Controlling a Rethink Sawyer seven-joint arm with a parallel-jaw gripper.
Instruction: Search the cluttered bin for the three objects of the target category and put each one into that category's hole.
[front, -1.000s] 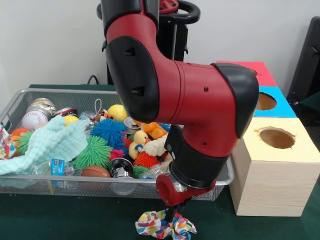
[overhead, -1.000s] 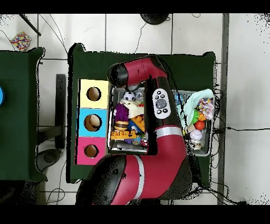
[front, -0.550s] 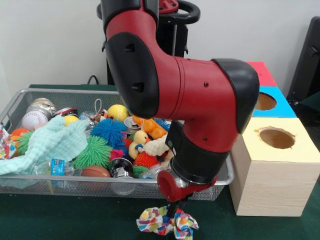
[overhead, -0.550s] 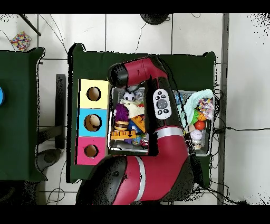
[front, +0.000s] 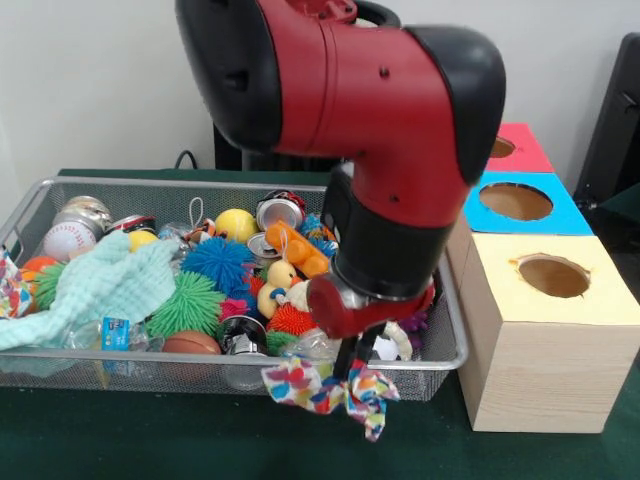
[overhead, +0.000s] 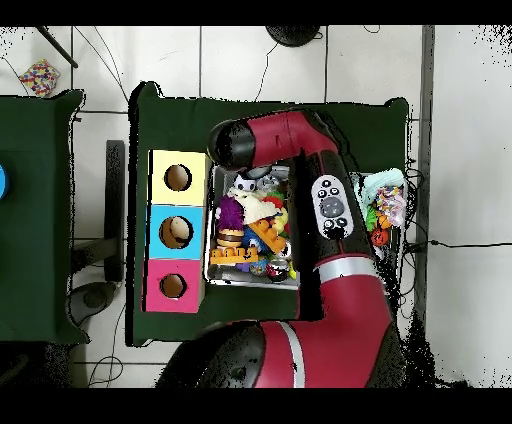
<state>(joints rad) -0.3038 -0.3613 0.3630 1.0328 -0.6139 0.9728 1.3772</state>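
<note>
cloth comes first at the bottom centre of the front view: a multicoloured patterned cloth (front: 330, 388) hangs bunched in the air, just in front of the wire bin's near rim. the gripper (front: 354, 368) pinches it from above, its dark fingers pressed together on the fabric.

behind it, the wire bin (front: 40, 362) spreads across the left and middle of the frame, crowded with things: a pale green towel (front: 100, 285) at the left, a green spiky ball (front: 187, 303) and a blue spiky ball (front: 217, 262) near the middle, a yellow rubber duck (front: 277, 285), a baseball (front: 67, 240) at the far left, a yellow ball (front: 235, 224) further back and a dented can (front: 278, 210) near the arm.

at the right, just beside the bin, a row of boxes recedes toward the upper left: the yellow-topped box (front: 540, 335) nearest, then the blue-topped box (front: 525, 203), then the red-topped box (front: 518, 146), each with a round hole.

the red and black arm (front: 360, 100) fills the upper centre. in the overhead view it (overhead: 330, 300) covers much of the bin.
</note>
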